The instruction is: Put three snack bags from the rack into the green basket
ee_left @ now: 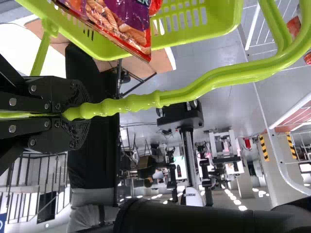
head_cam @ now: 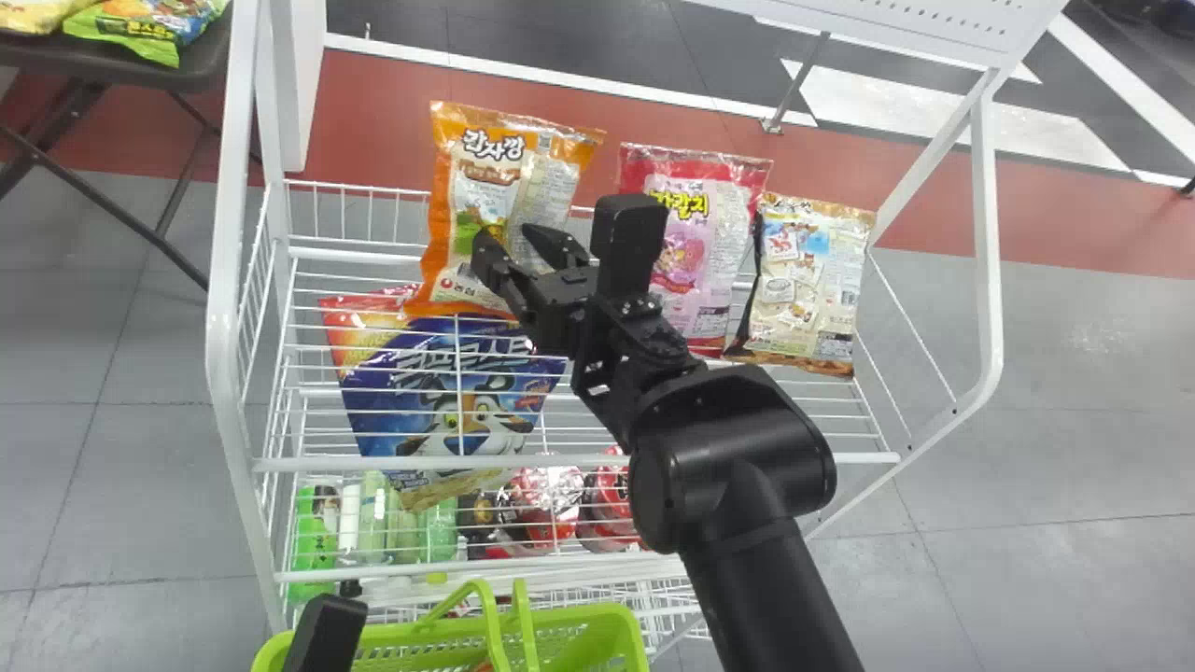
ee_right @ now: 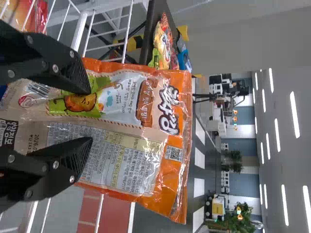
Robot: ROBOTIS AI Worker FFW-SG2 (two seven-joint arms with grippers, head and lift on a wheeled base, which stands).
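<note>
My right gripper [head_cam: 507, 239] is open before the orange snack bag [head_cam: 467, 201] on the rack [head_cam: 350, 254]. In the right wrist view the right gripper [ee_right: 89, 115] has one finger on each side of that bag's middle, the bag [ee_right: 167, 182] lying behind them; contact cannot be told. Further right stand a pink bag [head_cam: 695, 243] and a beige bag [head_cam: 808, 280]; a blue bag [head_cam: 439, 373] leans lower left. The left gripper [head_cam: 327, 635] is at the bottom edge by the green basket [head_cam: 597, 618]. In the left wrist view the left gripper [ee_left: 60, 115] is shut on the basket handle [ee_left: 136, 102]; a red-purple bag [ee_left: 131, 29] lies in the basket.
White rack posts [head_cam: 224, 280] rise left and right of the bags. Bottles [head_cam: 313, 541] and red packages [head_cam: 551, 504] sit on a lower level. A dark table [head_cam: 201, 65] with more bags stands at the far left.
</note>
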